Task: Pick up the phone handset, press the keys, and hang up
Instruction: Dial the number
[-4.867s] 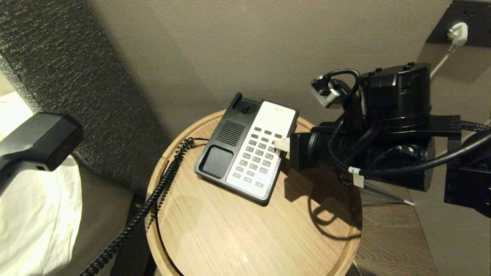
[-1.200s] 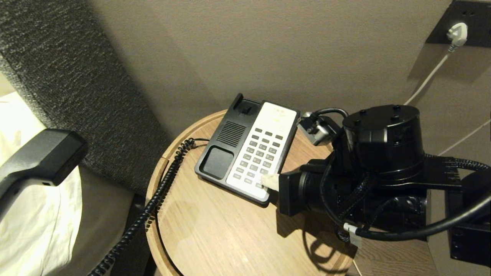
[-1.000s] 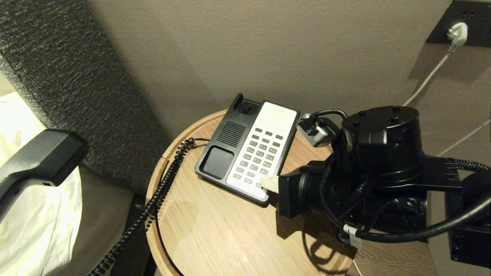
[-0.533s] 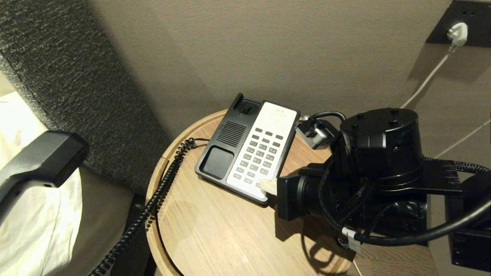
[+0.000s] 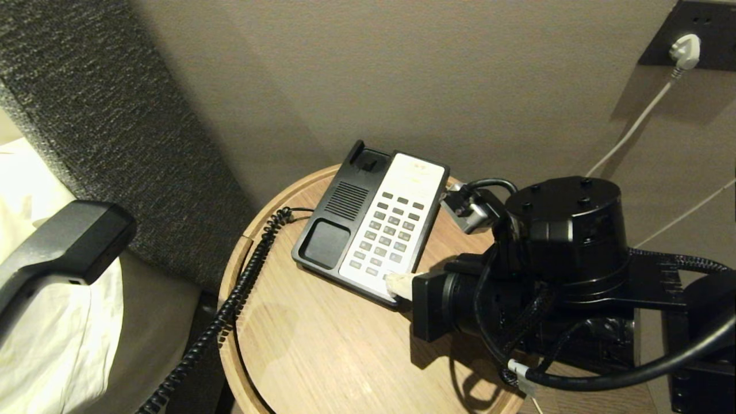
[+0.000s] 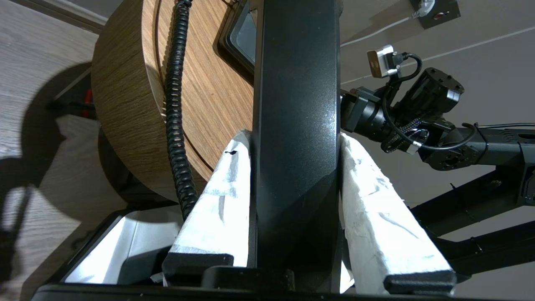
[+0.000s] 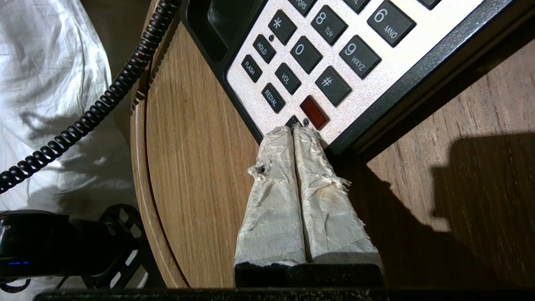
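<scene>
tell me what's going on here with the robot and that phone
The robot is partway through a phone call routine. Its left gripper holds the phone handset lifted off to the left of the round wooden table, the coiled cord trailing back to the phone base. The right gripper, fingers pressed together, has its tips at the near edge of the keypad, beside the red key. The handset is not yet hung up.

Black phone handset [image 5: 63, 247] and cord [image 5: 230, 310] — pale wood-grain table [image 5: 322, 356].
</scene>
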{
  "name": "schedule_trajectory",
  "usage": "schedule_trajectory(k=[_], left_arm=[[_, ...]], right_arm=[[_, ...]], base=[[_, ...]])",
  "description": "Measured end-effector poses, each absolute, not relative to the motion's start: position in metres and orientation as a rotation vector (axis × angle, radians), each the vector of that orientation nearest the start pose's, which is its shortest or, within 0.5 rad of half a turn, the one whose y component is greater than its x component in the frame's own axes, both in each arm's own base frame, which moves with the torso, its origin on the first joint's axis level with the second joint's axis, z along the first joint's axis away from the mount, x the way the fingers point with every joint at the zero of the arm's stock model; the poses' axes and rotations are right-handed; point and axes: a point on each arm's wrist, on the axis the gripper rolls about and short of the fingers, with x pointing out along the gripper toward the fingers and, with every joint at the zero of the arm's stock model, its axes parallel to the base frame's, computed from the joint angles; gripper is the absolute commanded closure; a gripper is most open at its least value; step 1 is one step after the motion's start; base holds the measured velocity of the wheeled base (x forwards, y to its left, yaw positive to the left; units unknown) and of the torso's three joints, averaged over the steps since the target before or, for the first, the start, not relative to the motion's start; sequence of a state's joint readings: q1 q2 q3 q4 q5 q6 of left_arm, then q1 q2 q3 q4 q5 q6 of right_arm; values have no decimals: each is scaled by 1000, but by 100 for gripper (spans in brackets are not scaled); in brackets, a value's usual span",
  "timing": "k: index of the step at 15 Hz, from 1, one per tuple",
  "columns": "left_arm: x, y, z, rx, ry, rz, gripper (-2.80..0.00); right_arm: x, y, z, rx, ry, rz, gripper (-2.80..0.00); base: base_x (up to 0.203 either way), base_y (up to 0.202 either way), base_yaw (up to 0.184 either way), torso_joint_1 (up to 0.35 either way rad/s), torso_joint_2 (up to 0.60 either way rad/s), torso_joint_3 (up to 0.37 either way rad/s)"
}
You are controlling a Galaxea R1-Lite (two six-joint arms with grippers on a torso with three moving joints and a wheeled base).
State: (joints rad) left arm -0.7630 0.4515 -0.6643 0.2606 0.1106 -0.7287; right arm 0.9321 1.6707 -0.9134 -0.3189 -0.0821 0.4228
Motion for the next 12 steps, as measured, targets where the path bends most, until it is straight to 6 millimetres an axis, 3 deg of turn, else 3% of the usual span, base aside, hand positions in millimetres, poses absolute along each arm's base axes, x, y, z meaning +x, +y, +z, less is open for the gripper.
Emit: schedule_trajectory(k=[12], left_arm=[[-7, 10, 230, -674, 294, -600, 0]], right_arm=[[170, 226, 218, 229, 493, 752, 0]], base=[[0, 0, 0, 0, 0, 0]])
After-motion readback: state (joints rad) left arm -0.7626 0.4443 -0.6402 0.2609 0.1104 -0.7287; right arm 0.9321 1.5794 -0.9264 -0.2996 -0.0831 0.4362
